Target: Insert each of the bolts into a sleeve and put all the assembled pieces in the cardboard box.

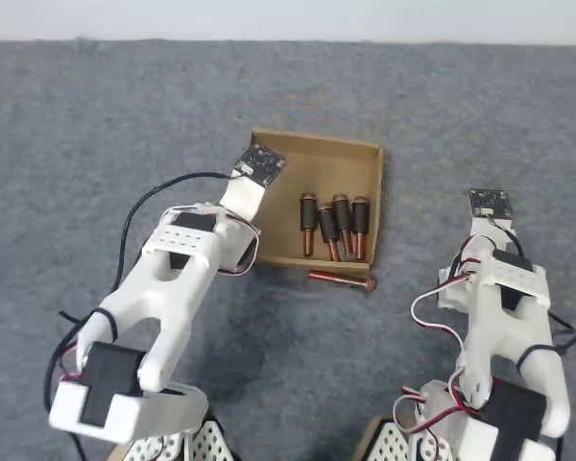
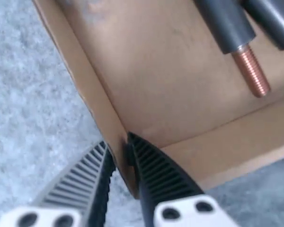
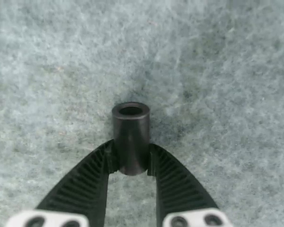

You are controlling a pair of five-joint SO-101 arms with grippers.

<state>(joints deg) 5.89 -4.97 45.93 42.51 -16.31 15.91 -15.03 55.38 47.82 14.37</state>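
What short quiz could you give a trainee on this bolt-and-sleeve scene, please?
1. True or false: the right gripper holds an empty sleeve.
2. How many assembled pieces lie in the cardboard box?
3. Where is the bare bolt? A) inside the box B) on the carpet just outside the box C) in the left gripper
Key: 1 true; 2 four; 3 B.
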